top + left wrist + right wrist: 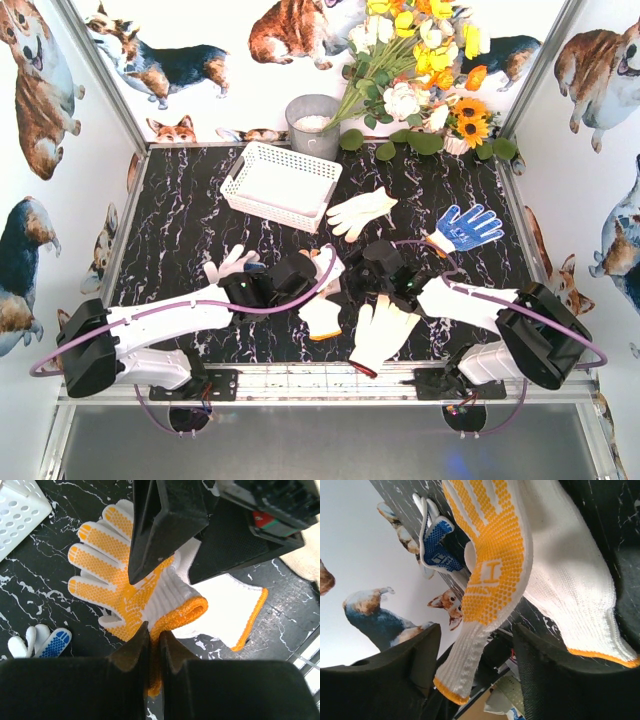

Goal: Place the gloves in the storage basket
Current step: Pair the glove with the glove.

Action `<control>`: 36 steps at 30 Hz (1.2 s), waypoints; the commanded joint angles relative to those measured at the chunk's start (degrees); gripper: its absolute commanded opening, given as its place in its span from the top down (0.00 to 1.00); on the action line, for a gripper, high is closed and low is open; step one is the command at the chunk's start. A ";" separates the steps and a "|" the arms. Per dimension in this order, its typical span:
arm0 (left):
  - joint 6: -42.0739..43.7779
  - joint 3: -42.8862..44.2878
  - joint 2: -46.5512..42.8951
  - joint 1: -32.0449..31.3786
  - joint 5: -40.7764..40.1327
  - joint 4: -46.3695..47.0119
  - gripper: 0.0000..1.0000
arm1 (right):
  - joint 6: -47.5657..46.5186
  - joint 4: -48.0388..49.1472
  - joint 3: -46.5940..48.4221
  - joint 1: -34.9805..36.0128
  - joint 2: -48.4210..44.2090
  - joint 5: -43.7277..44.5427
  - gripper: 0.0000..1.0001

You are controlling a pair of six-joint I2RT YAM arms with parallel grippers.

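The orange-palmed glove [115, 575] lies at the table's middle, palm up. My left gripper [154, 630] is shut on its orange cuff [187, 612]. My right gripper [475, 635] is open, its jaws standing either side of the same glove's [492, 560] wrist without touching it; in the top view it [365, 272] faces the left gripper [318, 275]. A white glove with orange trim [225, 615] lies under and beside the held glove. The white lattice basket [280, 185] stands at the back left with nothing in it.
Other gloves lie around: a plain white one [362, 212], a blue-dotted one [465, 228], a red-cuffed white one [385, 330] near the front, and a blue-tipped one [232, 265] to the left. A grey bucket [312, 125] and flowers [420, 70] stand at the back.
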 commanded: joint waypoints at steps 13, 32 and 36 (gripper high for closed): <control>-0.79 0.25 -2.29 -0.32 0.19 1.03 0.53 | 2.65 9.79 -2.73 0.46 2.56 1.40 1.00; -30.78 -2.42 -10.46 5.71 -11.65 -0.96 0.09 | 2.39 9.88 -8.44 0.54 0.24 7.38 1.00; -32.83 -6.54 -9.22 12.41 -0.18 3.83 0.16 | 2.52 10.25 -8.85 0.70 0.18 7.81 1.00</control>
